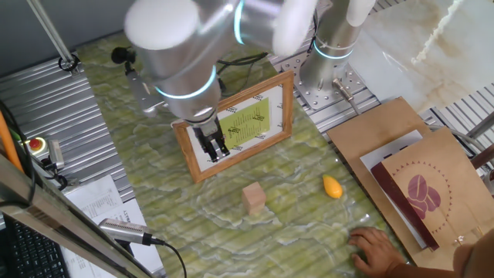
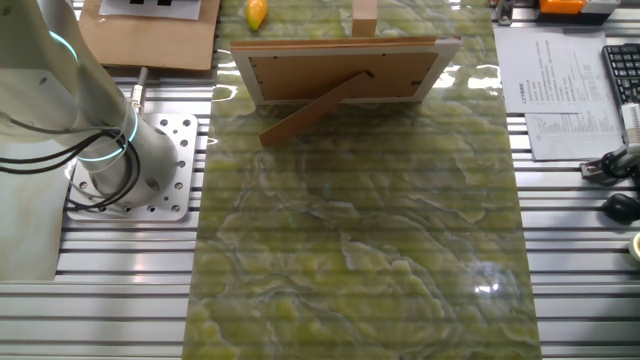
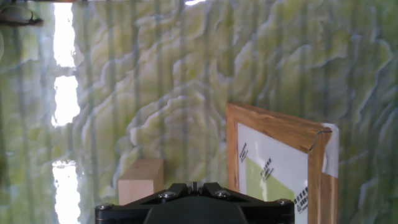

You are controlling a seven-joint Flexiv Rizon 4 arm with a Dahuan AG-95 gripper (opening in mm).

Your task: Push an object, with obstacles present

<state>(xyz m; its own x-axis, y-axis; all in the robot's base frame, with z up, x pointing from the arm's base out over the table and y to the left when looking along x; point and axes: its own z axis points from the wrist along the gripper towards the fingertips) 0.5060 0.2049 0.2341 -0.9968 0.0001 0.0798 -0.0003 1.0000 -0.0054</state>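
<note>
The small tan wooden block (image 1: 254, 198) stands on the green marbled mat, in front of the picture frame (image 1: 235, 127). The frame stands propped upright, with a white mat and a yellow-green sheet. The orange-yellow teardrop piece (image 1: 333, 186) lies to the block's right. My gripper (image 1: 216, 147) hangs over the frame's lower left part, behind and left of the block, shut and empty. In the hand view the shut gripper (image 3: 194, 185) sits between the block (image 3: 141, 180) and the frame (image 3: 280, 162). The other fixed view shows the frame's back (image 2: 345, 70), the block (image 2: 364, 15) and the teardrop (image 2: 257, 13).
A person's hand (image 1: 374, 247) rests on the mat's front right edge. A brown paper bag on cardboard (image 1: 417, 185) lies to the right. A handheld device (image 1: 123, 229) and papers lie at the left. The robot base (image 2: 130, 160) stands beside the mat.
</note>
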